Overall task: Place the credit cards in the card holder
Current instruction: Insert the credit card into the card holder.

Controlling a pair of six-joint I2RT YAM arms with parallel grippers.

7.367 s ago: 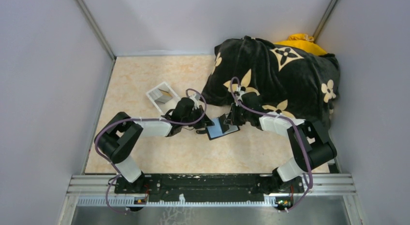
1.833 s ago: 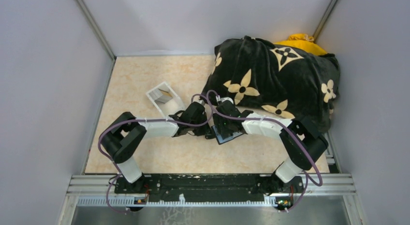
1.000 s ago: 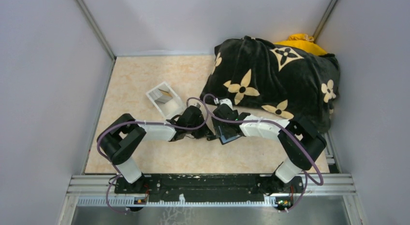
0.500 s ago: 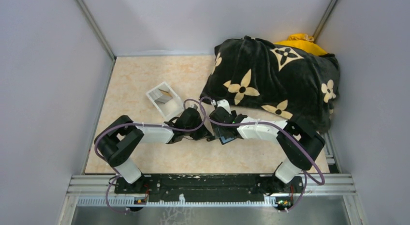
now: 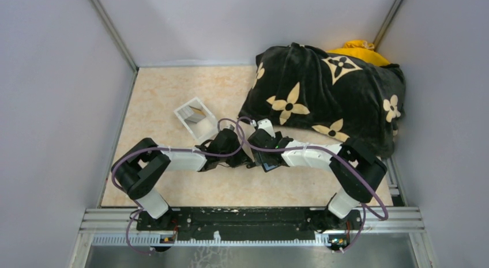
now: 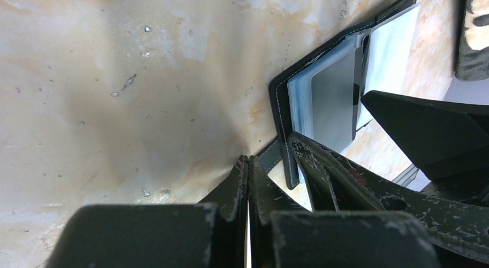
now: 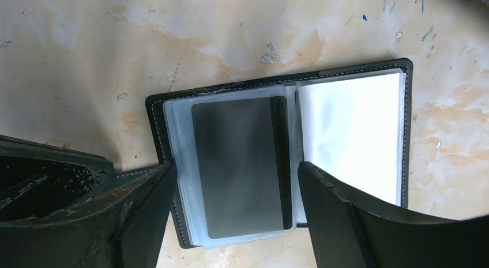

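Observation:
The card holder [image 7: 159, 115] lies open on the table, a black wallet with clear sleeves and a pale right page. A dark grey credit card [image 7: 239, 164] sits inside the top clear sleeve of its left half. My right gripper [image 7: 235, 174] hangs open right over that sleeve, one finger on each side of the card, gripping nothing. My left gripper [image 6: 248, 159] is shut, its tips down on the table against the black strap at the card holder's [image 6: 278, 106] corner. From above, both grippers meet over the card holder [image 5: 271, 162].
A pale grey plastic box [image 5: 196, 118] stands just behind the left arm. A big black flower-patterned cushion [image 5: 328, 92] fills the back right, with something yellow [image 5: 357, 49] behind it. Grey walls close in the table on three sides.
My right gripper has crept a little to the left over the open card holder. The left gripper stays shut at the holder's corner.

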